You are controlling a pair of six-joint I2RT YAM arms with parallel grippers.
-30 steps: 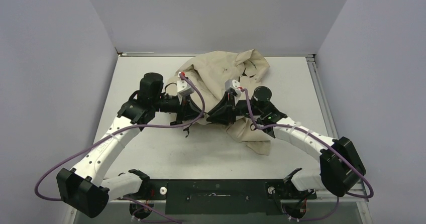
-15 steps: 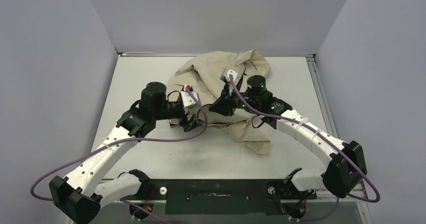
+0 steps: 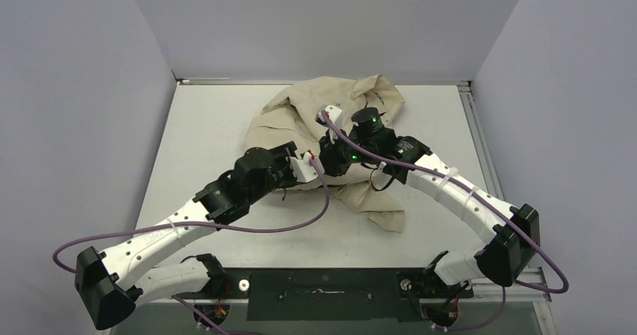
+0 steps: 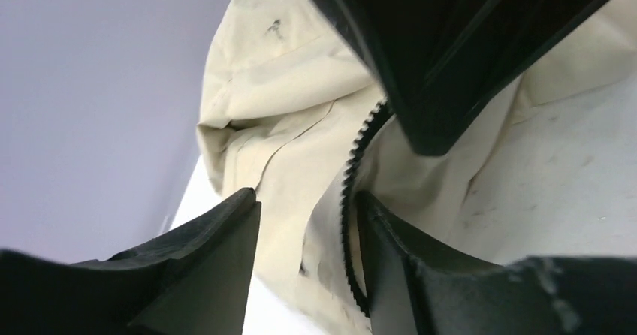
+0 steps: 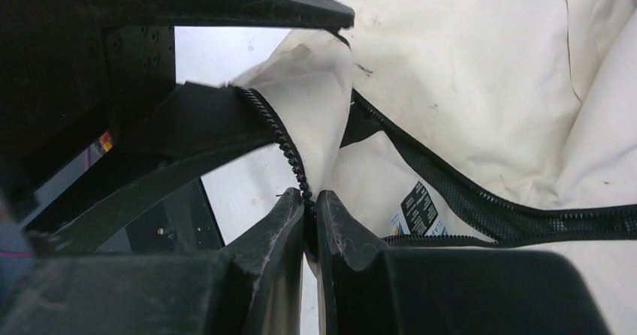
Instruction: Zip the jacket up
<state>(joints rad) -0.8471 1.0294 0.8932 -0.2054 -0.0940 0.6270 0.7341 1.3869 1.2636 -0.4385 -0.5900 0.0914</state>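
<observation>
The jacket (image 3: 300,113) lies crumpled, beige, at the back middle of the table. In the right wrist view my right gripper (image 5: 309,202) is shut on the jacket's zipper edge (image 5: 289,151), with black teeth running up from the fingertips. A small blue-white label (image 5: 415,207) and black lining (image 5: 481,203) show beside it. My left gripper (image 4: 308,226) stands open around the same beige edge, and the black zipper teeth (image 4: 347,200) lie against its right finger (image 4: 390,237). From above, both grippers meet at the jacket's front edge (image 3: 324,166).
Bare white table (image 3: 218,117) stretches left of the jacket and toward the near edge. Grey walls close in the back and both sides. A fold of the jacket (image 3: 379,207) hangs toward the front under the right arm (image 3: 451,192).
My left gripper has opened and turned at the zipper edge beside the right gripper. The right gripper has shut on that edge and shifted slightly back and left.
</observation>
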